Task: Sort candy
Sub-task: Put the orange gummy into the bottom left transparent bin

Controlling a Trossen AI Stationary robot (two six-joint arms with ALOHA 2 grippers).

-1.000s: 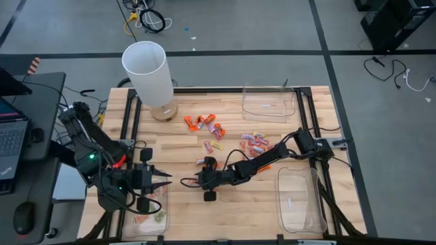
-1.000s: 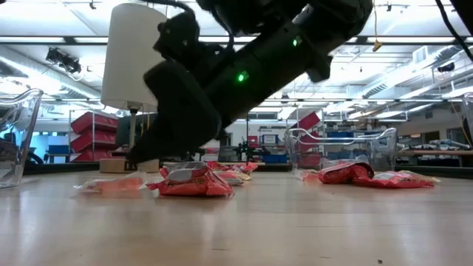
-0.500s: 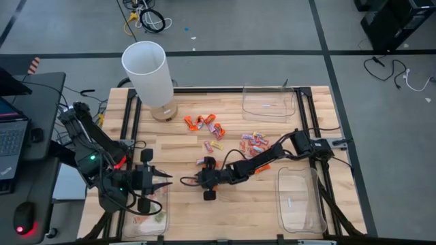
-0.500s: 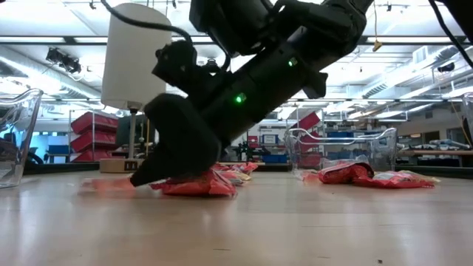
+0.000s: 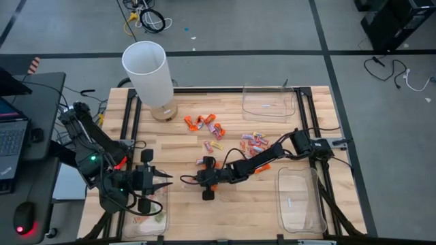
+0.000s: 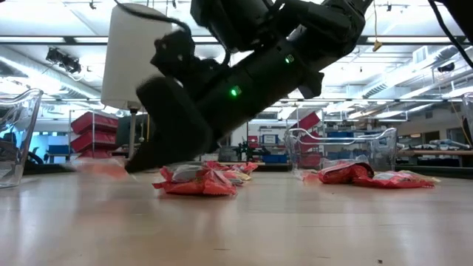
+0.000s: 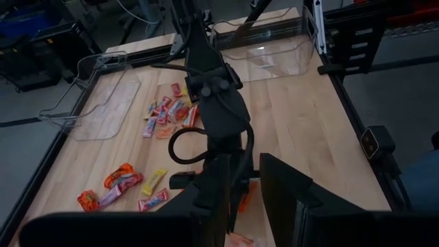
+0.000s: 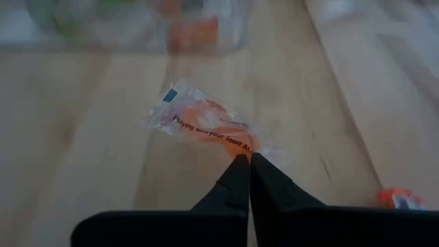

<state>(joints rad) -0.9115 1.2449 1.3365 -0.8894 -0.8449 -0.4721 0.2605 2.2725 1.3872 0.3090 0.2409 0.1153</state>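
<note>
I have the right gripper (image 8: 243,159) low over the middle of the wooden table (image 5: 184,204), reached far across toward the left side, and its two dark fingers are pinched together on the edge of one candy (image 8: 206,127), a pale wrapper with an orange centre and a line of small print. In the low view that sweet (image 6: 100,168) shows as a blurred pinkish shape at the tip of the arm, just above the table top, so I read it as gripped and barely lifted. From above, the right gripper (image 5: 185,180) points at the left gripper (image 5: 163,181), the two near each other but apart. The left gripper hangs over the near left part of the table with its fingers (image 7: 281,192) parted and nothing between them. The rest of the candy lies loose on the boards: an orange cluster (image 5: 203,122) near the white cylinder (image 5: 146,71), a mixed pink-and-yellow cluster (image 5: 253,143) farther right, and a few strays (image 5: 212,146) between them. A clear tray (image 5: 269,102) sits at the far edge, another clear tray (image 5: 300,201) at the near right, and a third tray (image 5: 150,221) under the left arm holds a few sweets. In the low view a red-wrapped pile (image 6: 194,181) sits just beside the right arm.
</note>
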